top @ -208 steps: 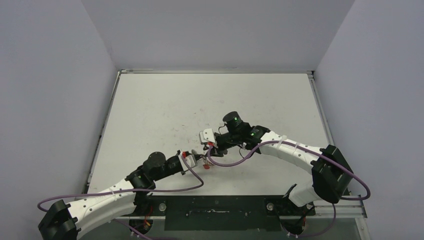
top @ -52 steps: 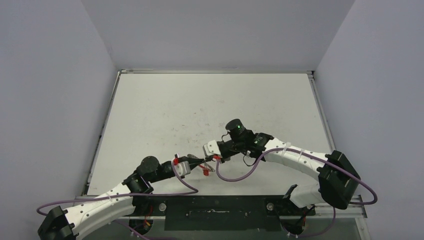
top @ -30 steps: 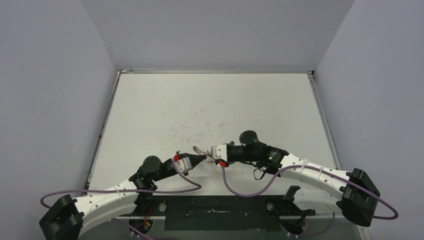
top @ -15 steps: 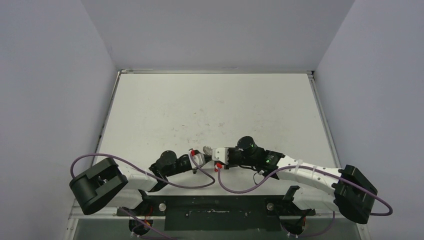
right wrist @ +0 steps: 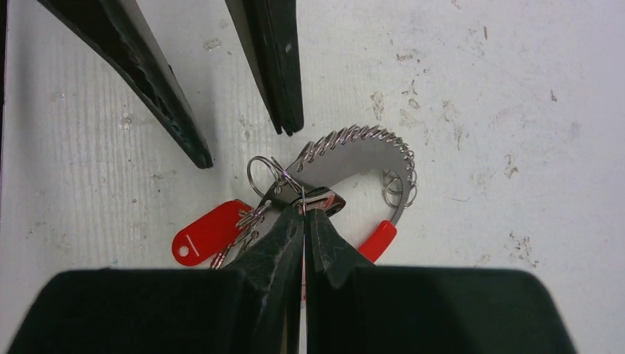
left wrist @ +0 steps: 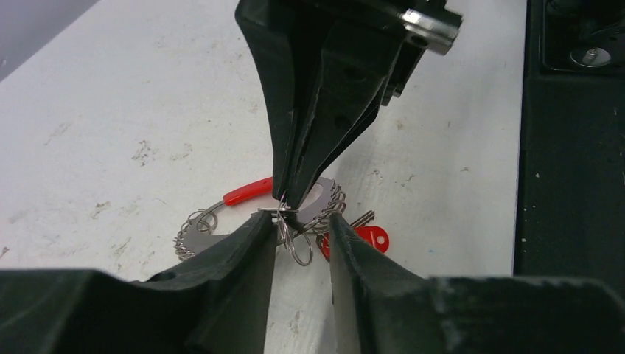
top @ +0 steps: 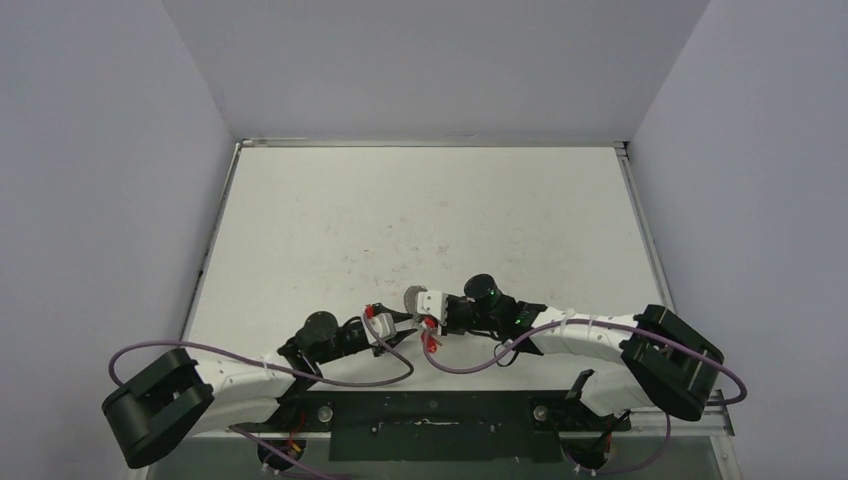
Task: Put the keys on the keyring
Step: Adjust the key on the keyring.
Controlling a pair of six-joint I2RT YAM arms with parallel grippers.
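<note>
Over the counter (right wrist: 479, 110) the keyring (right wrist: 354, 151) hangs. Your right end effector (right wrist: 302, 210), nearly closed, pinches its wire; left end effector (left wrist: 302, 217) beside it, slightly parted, empty. Judged light, slippery: grip bare wire.

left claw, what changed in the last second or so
The left claw has opened, jaws apart beside the keyring. Over the earlier pictures the right arm drew back toward the near edge. The right claw stays shut on the keyring.
</note>
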